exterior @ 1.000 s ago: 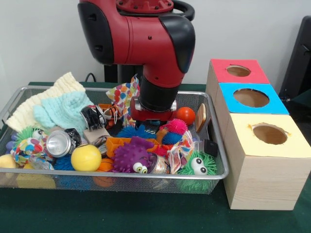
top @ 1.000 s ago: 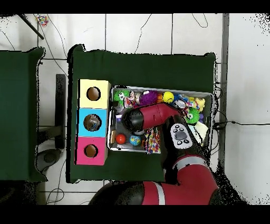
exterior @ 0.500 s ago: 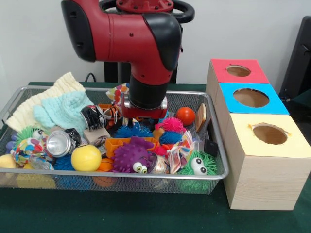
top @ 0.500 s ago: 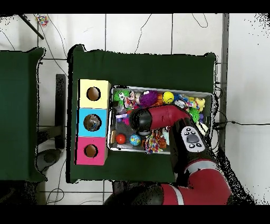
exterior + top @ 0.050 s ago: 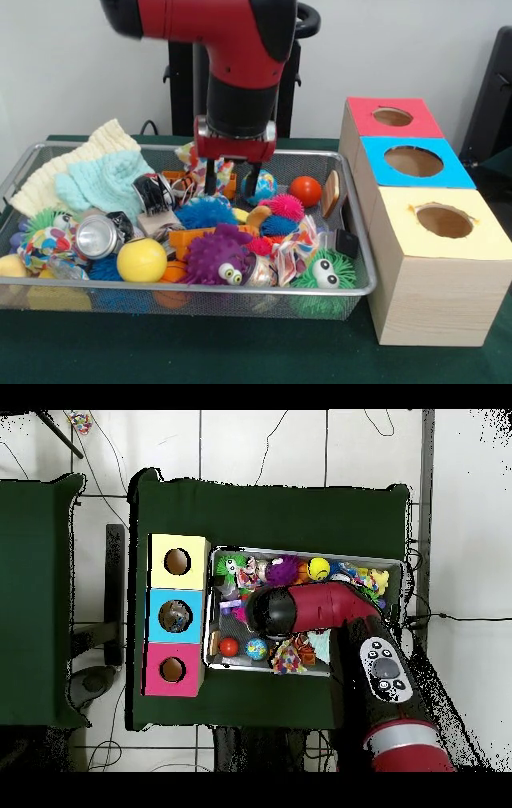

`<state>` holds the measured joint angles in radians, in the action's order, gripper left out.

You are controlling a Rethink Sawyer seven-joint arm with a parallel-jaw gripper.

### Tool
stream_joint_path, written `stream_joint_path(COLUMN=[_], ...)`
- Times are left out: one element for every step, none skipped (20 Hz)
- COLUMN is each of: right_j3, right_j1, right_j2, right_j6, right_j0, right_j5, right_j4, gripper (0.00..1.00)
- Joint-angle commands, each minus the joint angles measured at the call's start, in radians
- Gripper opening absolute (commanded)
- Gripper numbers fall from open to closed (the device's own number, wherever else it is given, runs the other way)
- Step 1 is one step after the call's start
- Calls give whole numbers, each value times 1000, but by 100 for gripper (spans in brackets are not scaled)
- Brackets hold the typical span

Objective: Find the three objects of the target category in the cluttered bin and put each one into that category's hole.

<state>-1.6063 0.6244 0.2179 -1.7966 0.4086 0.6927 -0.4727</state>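
Now that the arm has risen out of the clutter, the claw [image 5: 233, 178] hangs open and empty above the wire bin [image 5: 352, 232]; no toy came up with it, so the spiky balls [image 5: 286, 207] remain inside, the blue hole already fed.
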Motion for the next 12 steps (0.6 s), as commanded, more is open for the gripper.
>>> stream_joint_path(right_j3=[-49,-52,-52,-48,-46,-37,-32,-21,-15,-7,-2,5], right_j1=[71,76,73,63,51,32,17,0,-16,-31,-44,-59], right_j2=[103,102,102,100,98,97,95,94,94,95,96,97], right_j6=[2,7,12,13,14,14,14,16,19,22,27,33], right_j0=[-6,-3,0,2,5,7,9,12,17,21,27,32], right_j5=[-10,-9,-11,-21,-35,-47,-62,-72,-81,-91,-102,-111], right_j4=[61,60,58,53,48,43,36,30,24,18,13,8], gripper=[100,100,100,100,100,100,100,100,100,100,100,100])
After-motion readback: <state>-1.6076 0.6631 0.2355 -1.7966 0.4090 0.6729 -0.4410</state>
